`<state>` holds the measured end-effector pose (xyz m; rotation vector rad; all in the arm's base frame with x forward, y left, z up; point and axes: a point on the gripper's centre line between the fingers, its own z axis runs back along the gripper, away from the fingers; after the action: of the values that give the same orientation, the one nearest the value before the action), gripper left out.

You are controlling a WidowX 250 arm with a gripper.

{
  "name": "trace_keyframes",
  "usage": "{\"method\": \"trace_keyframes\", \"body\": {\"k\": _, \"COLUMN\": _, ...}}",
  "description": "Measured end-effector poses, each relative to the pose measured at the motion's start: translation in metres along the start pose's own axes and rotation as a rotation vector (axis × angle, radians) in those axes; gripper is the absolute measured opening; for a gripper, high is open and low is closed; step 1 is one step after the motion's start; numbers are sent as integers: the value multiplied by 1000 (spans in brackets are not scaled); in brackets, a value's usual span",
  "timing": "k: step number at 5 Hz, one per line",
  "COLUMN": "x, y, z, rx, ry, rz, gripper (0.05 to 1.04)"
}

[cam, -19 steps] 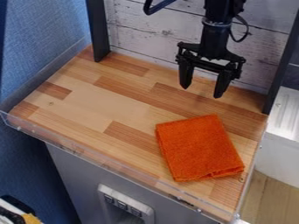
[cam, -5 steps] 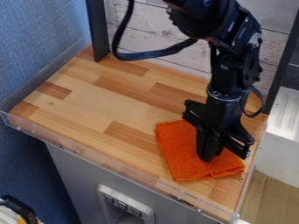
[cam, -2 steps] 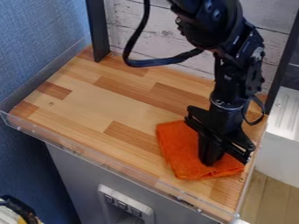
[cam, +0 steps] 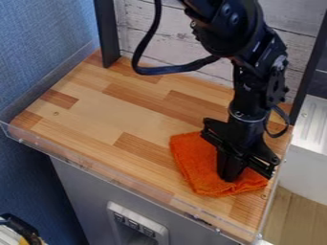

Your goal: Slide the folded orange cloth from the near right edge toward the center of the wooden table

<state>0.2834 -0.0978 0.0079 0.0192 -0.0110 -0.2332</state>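
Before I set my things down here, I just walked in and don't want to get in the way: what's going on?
A black robot arm is working at an orange cloth. Its hand points down onto the cloth, which lies slightly rumpled on the wooden surface. I can't tell whether it has a grip.

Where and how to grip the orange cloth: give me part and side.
Probably pinch the orange cloth near its middle, from straight above: it is soft and lies low on the wooden counter, with no tall side to clasp. The gripper points down onto it.
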Motion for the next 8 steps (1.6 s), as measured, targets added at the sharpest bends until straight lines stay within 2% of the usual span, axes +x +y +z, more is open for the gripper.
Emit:
{"method": "trace_keyframes", "body": {"k": 3, "x": 6, "y": 36, "z": 0, "rx": -13, "ry": -7, "rz": 152, "gripper": 84}}
{"method": "trace_keyframes", "body": {"k": 4, "x": 2, "y": 47, "z": 2, "rx": -14, "ry": 30, "rz": 194, "gripper": 238}}
{"method": "trace_keyframes", "body": {"k": 5, "x": 1, "y": 59, "z": 10, "rx": -15, "ry": 74, "rz": 213, "gripper": 494}}
{"method": "trace_keyframes", "body": {"k": 6, "x": -3, "y": 71, "z": 33, "rx": -17, "ry": 72, "rz": 228, "gripper": 793}}
{"method": "trace_keyframes", "body": {"k": 7, "x": -9, "y": 77, "z": 56, "rx": -17, "ry": 57, "rz": 237, "gripper": 994}}
{"method": "trace_keyframes", "body": {"k": 8, "x": -10, "y": 83, "z": 74, "rx": -15, "ry": 16, "rz": 246, "gripper": 999}}
